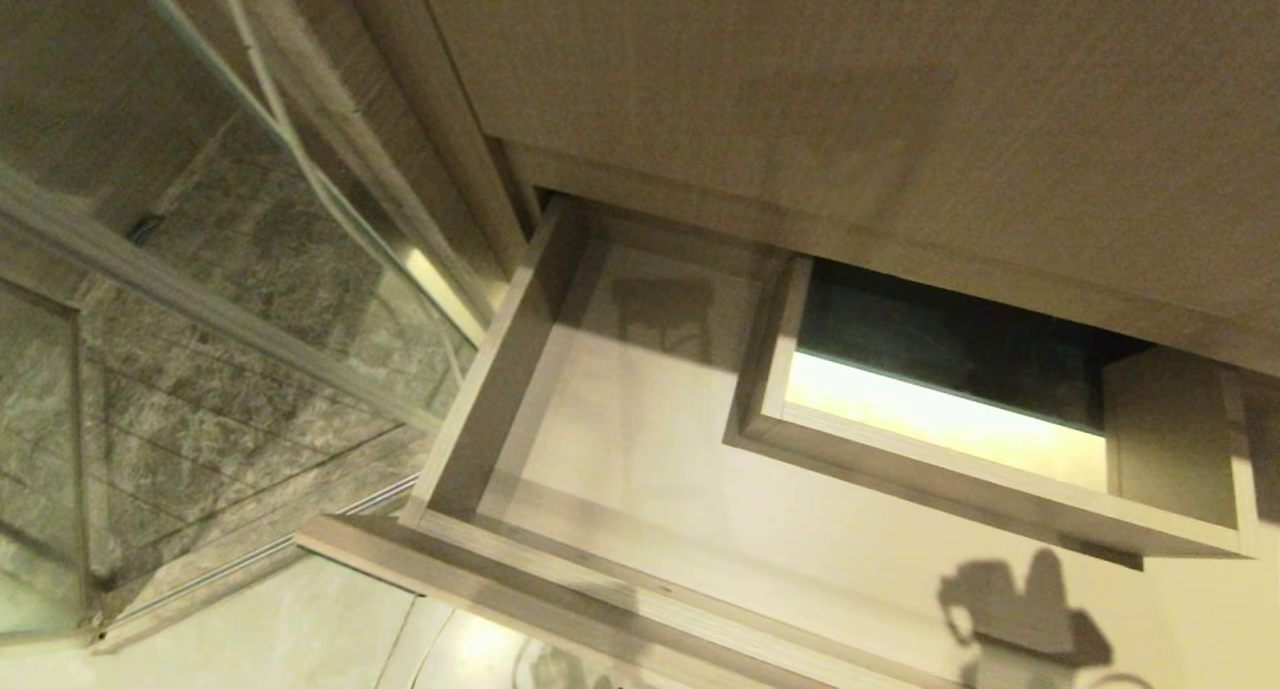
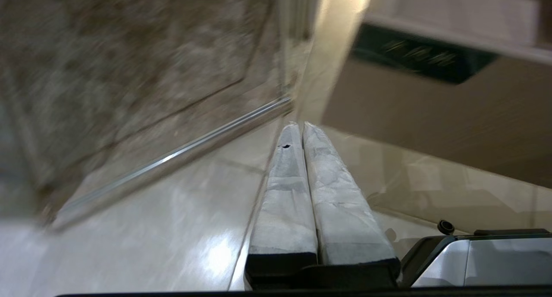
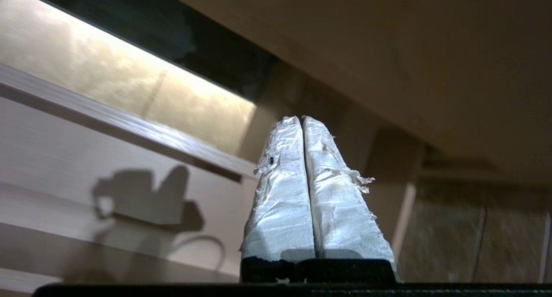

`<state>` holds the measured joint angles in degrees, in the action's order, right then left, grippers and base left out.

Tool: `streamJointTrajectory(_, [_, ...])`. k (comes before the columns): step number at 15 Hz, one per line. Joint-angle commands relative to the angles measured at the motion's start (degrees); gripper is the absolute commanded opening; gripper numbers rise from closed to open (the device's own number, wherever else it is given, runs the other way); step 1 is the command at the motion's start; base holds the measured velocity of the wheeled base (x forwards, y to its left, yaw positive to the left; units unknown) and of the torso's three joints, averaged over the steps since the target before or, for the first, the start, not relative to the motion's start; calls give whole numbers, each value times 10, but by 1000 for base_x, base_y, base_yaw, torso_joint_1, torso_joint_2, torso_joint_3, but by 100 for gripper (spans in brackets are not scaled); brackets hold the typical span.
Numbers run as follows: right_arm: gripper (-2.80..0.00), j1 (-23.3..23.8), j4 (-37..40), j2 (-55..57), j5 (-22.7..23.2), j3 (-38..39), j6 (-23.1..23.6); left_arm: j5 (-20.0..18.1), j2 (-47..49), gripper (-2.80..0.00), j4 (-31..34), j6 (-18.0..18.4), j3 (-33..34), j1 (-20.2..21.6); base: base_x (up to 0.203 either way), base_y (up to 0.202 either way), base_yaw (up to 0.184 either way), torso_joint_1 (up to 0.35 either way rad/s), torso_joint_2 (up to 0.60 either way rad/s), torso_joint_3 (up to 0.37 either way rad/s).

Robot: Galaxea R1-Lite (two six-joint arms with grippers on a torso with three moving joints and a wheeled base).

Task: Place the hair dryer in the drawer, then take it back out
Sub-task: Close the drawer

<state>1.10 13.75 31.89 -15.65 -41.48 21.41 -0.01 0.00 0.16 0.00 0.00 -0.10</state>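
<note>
Head view shows the drawer (image 1: pixel 560 439) pulled open across the centre and lower right of the frame, its floor bare, with no hair dryer visible. Right gripper (image 3: pixel 302 119) and left gripper (image 2: pixel 300 125) each show fingers pressed together, holding nothing.

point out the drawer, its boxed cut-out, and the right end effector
drawer (image 1: pixel 640 439): head view, bare floor of the open drawer.
boxed cut-out (image 1: pixel 900 474): head view, front wall of the box at the drawer's back.
right end effector (image 3: pixel 302 119): right wrist view, the seam between the shut fingertips.
</note>
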Motion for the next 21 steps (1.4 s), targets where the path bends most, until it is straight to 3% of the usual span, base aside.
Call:
streamJointTrajectory(1, [-280,0,0,0,-1,1,1,0,0,-280,0,0,0,0,5,6,-159,2,9,1])
streamJointTrajectory(11, [-280,10,9,-5,-1,15,3,0,0,-280,0,0,1,0,1,8,-171,2,1,4])
streamJointTrajectory(16, [-280,15,32,-30,-14,40,6,0,0,-280,0,0,1,0,-1,2,-44,1,0,1])
streamJointTrajectory(19, [-280,16,162,-15,-17,48,3,0,0,-280,0,0,0,0,0,0,0,0,0,0])
streamJointTrajectory(21, [-280,26,181,33,-18,54,1,0,0,-280,0,0,1,0,0,0,0,0,0,0])
